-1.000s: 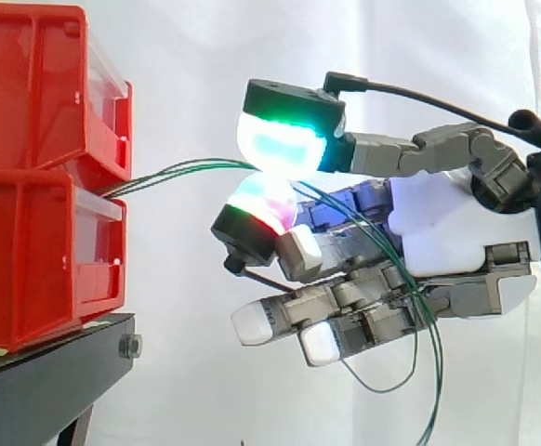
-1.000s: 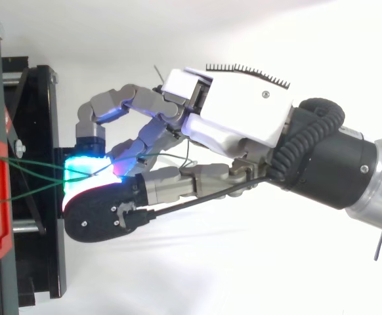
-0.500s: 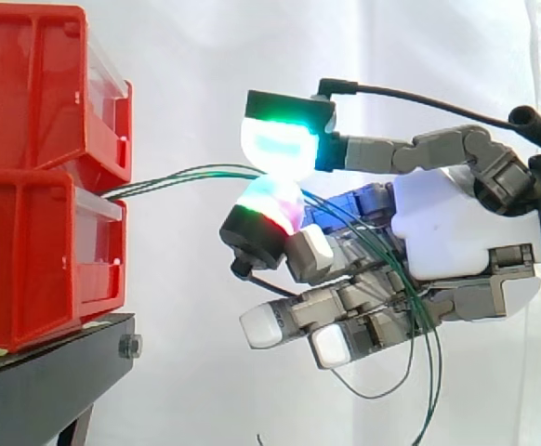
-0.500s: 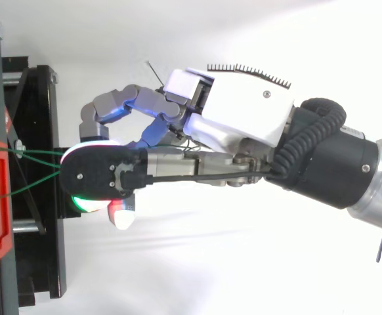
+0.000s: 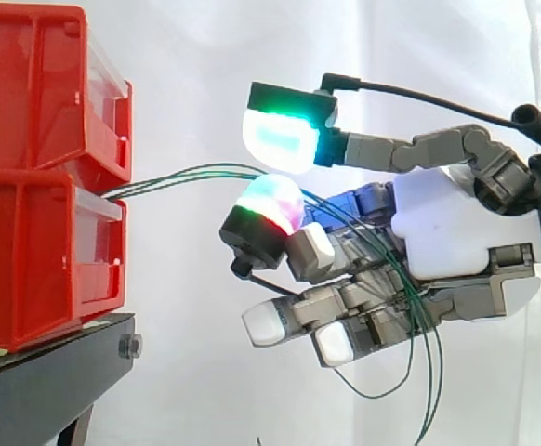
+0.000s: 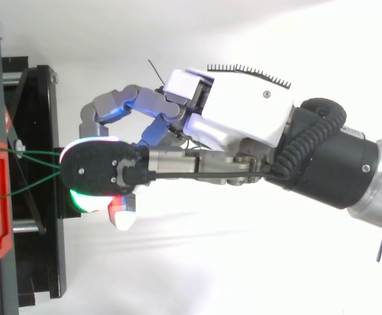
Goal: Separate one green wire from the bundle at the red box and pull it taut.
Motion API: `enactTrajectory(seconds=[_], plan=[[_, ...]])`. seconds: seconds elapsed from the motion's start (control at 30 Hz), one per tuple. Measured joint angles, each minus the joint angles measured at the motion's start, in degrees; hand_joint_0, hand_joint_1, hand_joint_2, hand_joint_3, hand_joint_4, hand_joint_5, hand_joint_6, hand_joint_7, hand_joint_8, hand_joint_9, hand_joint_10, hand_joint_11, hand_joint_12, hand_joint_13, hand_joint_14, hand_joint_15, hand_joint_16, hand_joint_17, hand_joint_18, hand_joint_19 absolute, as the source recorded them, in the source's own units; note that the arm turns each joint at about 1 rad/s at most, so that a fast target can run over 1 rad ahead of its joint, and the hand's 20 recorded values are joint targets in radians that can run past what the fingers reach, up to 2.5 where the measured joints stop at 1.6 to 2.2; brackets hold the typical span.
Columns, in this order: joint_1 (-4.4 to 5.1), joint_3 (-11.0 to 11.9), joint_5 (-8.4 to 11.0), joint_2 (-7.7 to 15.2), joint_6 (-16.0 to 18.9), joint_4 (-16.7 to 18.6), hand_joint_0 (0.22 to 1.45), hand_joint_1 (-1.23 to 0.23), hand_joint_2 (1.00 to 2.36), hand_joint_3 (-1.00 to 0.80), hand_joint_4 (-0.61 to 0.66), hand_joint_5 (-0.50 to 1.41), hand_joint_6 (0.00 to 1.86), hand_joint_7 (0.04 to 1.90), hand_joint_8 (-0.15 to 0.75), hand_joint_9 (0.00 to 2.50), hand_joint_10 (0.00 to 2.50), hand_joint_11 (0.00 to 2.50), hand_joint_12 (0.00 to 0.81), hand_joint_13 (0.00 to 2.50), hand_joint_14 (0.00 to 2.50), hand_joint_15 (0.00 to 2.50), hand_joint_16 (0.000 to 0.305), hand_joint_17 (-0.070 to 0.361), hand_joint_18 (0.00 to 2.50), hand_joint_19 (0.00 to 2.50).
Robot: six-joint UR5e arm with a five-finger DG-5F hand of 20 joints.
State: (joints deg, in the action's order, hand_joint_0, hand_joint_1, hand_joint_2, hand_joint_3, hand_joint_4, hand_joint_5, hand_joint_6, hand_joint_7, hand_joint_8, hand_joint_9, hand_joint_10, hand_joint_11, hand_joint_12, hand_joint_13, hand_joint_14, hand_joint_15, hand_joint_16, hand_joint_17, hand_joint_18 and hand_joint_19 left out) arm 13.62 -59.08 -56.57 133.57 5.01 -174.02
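Red bins: You have two red bins (image 5: 29, 260) stacked one on the other at 9 o'clock in the side view. They sit on the black stand (image 5: 57, 372), with the white curtain (image 5: 187, 56) behind.
Green wires: The green wires (image 5: 187, 174) come out where the upper bin meets the lower one. They run toward 3 o'clock in a gentle upward bow, well clear of the stand. From above you see three strands (image 6: 37, 153) spread apart at the bin and drawing together at the pads.
Fingers: The fingers (image 5: 275, 139) are curled. A green-white pad sits at 12 o'clock and a red-tinted pad at 6 o'clock, closed on the wires from above and below. Several strands pass between them together.
Hand: The hand (image 5: 456, 232) reaches in from 3 o'clock, its pads well apart from the bins.
Wire tails: Past the pads the wires cross the palm and thread among the lower curled fingers. They hang in slack loops toward 5 o'clock.
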Motion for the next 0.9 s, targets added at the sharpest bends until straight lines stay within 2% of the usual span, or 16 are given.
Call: enactTrajectory(seconds=[0.1, 0.23, 0.47, 0.6, 0.73, 0.9], plan=[[-0.02, 0.0, -0.06, 0.0, -0.1, 0.1, 0.56, -0.31, 1.01, -0.41, 0.13, -0.13, 0.86, 1.23, 0.301, 1.22, 0.03, 0.86, 0.435, 0.92, 0.02, 0.46, 0.057, 0.129, 0.94, 0.65], [-0.19, 0.0, -0.06, 0.0, -0.7, 0.2, 0.58, -0.43, 1.01, -0.34, 0.14, -0.13, 0.85, 1.24, 0.302, 1.22, 0.02, 0.86, 0.436, 0.91, 0.02, 0.47, 0.057, 0.128, 0.94, 0.64], [-1.28, -0.3, -0.04, 0.2, -6.0, 3.6, 0.56, -0.61, 1.02, -0.21, 0.17, -0.14, 0.85, 1.32, 0.305, 1.18, 0.02, 0.87, 0.436, 0.88, 0.02, 0.46, 0.057, 0.128, 0.92, 0.62], [-1.63, -1.1, 0.01, 0.2, -7.3, 5.6, 0.56, -0.71, 1.02, -0.16, 0.18, -0.15, 0.87, 1.31, 0.301, 1.15, 0.03, 0.88, 0.430, 0.87, 0.02, 0.46, 0.057, 0.128, 0.91, 0.61], [-1.78, -2.1, 0.04, 0.2, -8.1, 8.3, 0.60, -0.79, 1.02, -0.21, 0.15, -0.15, 0.88, 1.30, 0.292, 1.11, 0.03, 0.88, 0.414, 0.84, 0.02, 0.45, 0.055, 0.123, 0.88, 0.60], [-1.82, -2.5, 0.06, 0.2, -8.7, 9.6, 0.63, -0.84, 1.02, -0.29, 0.11, -0.16, 0.89, 1.25, 0.281, 1.09, 0.03, 0.88, 0.399, 0.81, 0.02, 0.44, 0.053, 0.119, 0.85, 0.57]])
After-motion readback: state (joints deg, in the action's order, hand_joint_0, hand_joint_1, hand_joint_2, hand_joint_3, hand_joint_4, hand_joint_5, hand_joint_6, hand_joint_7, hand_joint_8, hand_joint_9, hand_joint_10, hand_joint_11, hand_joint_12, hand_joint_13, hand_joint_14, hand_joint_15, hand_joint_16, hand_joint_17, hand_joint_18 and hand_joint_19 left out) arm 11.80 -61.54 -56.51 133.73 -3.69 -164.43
